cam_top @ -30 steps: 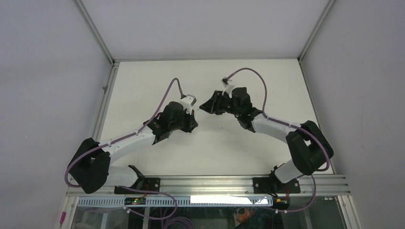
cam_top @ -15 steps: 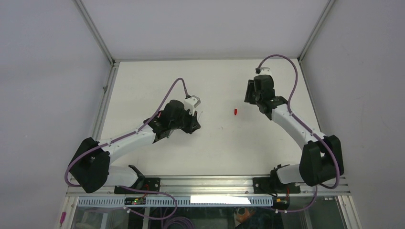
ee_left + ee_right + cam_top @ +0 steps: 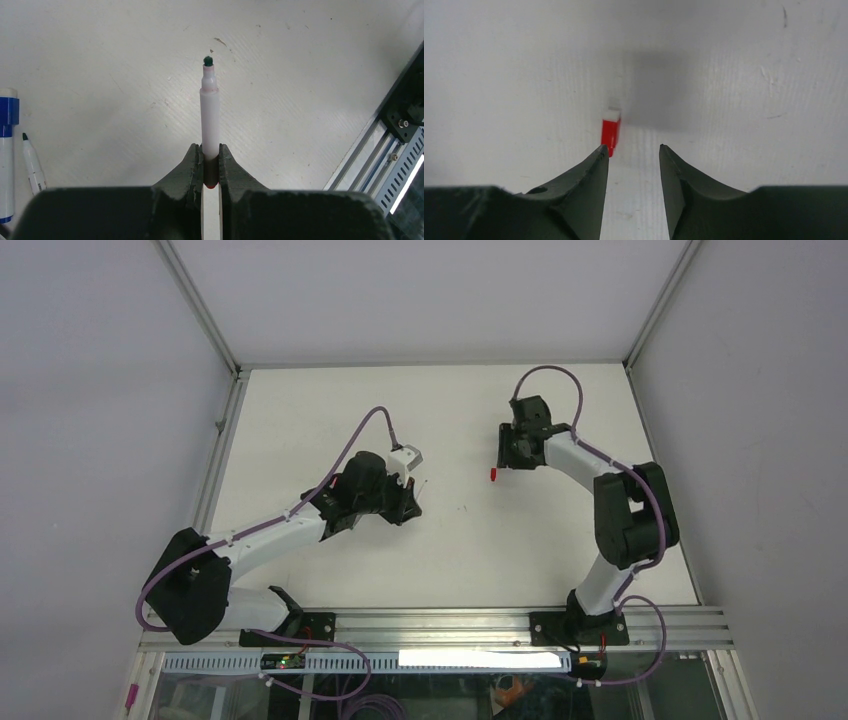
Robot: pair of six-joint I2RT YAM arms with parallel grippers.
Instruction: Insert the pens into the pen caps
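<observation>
My left gripper (image 3: 210, 150) is shut on the lower end of a white pen (image 3: 210, 110). The pen points away from the wrist over the table, its dark green tip bare. In the top view this gripper (image 3: 405, 500) sits left of the table's middle. A red pen cap (image 3: 610, 132) lies on the table just beyond the left fingertip of my right gripper (image 3: 634, 147), which is open and holds nothing. From above, the cap (image 3: 493, 473) lies just below and left of that gripper (image 3: 505, 458).
In the left wrist view, a white pen wearing a blue cap (image 3: 7, 150) and a thin uncapped white pen (image 3: 33, 167) lie at the left edge. The aluminium rail (image 3: 395, 145) runs along the table's near edge.
The right arm swung away from the left gripper to the far right, leaving the red cap lying on the table, then came back beside it. The left arm has barely moved.
</observation>
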